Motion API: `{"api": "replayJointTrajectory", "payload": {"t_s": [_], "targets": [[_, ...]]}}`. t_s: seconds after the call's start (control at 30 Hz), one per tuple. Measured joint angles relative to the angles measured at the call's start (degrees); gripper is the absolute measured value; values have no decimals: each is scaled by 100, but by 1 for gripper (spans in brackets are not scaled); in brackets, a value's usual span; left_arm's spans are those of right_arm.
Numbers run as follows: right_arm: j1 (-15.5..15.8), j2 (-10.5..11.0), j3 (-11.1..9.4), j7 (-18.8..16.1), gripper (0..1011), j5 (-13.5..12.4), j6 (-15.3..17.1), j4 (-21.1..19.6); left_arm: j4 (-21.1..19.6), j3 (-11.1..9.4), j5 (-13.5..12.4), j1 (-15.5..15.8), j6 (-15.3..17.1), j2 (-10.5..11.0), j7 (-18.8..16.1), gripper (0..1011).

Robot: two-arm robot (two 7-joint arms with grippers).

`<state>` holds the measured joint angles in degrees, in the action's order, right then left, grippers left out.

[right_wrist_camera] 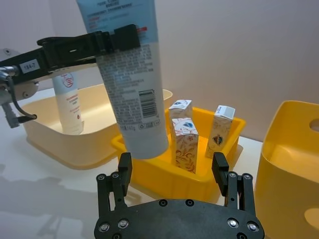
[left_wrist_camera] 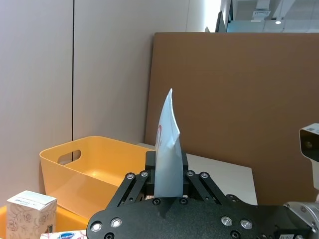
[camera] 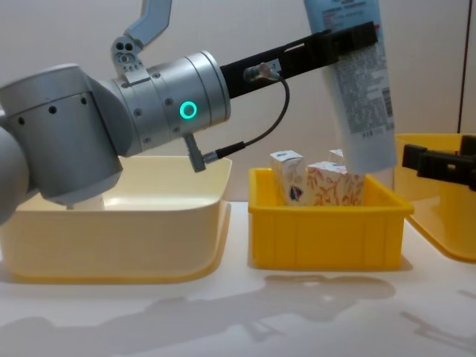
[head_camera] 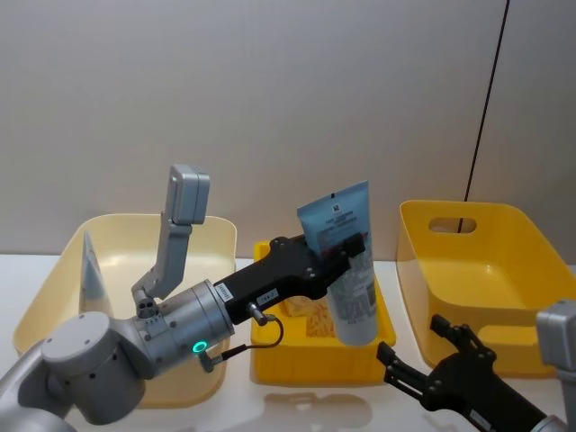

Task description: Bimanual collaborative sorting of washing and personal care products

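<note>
Overhead, the tube [head_camera: 355, 301] is cut off: its crimped end runs past the chest view's top edge. The left gripper [head_camera: 349, 247] has its fingers clamped across the tube's upper half, and the cap end hangs above the cartons [right_wrist_camera: 185, 142] in the small yellow bin [camera: 327, 238]. The right gripper [right_wrist_camera: 172, 167] hovers with fingers spread near that bin's front right corner.

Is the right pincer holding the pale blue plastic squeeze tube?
No, the right pincer stands open and empty, while the left pincer clamps the pale blue plastic squeeze tube above the small yellow plastic bin.
</note>
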<state>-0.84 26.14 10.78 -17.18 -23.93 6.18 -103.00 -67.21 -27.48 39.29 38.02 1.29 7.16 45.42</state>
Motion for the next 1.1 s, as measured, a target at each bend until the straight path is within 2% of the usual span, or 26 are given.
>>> {"api": "replayJointTrajectory", "payload": {"t_s": [0.2,0.43,0.9,1.1], "targets": [[-246,108,96,-260,1001,-53,72,118,11,-10,3,3,0,-7,4,239],[-572,125,278,-419,1001,-24,81,300,16,-15,7,6,0,-11,9,240],[-1164,-22,680,-476,1001,226,64,677,23,-22,8,11,-1,-16,13,240],[-1310,-68,784,-506,1001,288,50,777,24,-22,7,11,-1,-16,12,240]]}}
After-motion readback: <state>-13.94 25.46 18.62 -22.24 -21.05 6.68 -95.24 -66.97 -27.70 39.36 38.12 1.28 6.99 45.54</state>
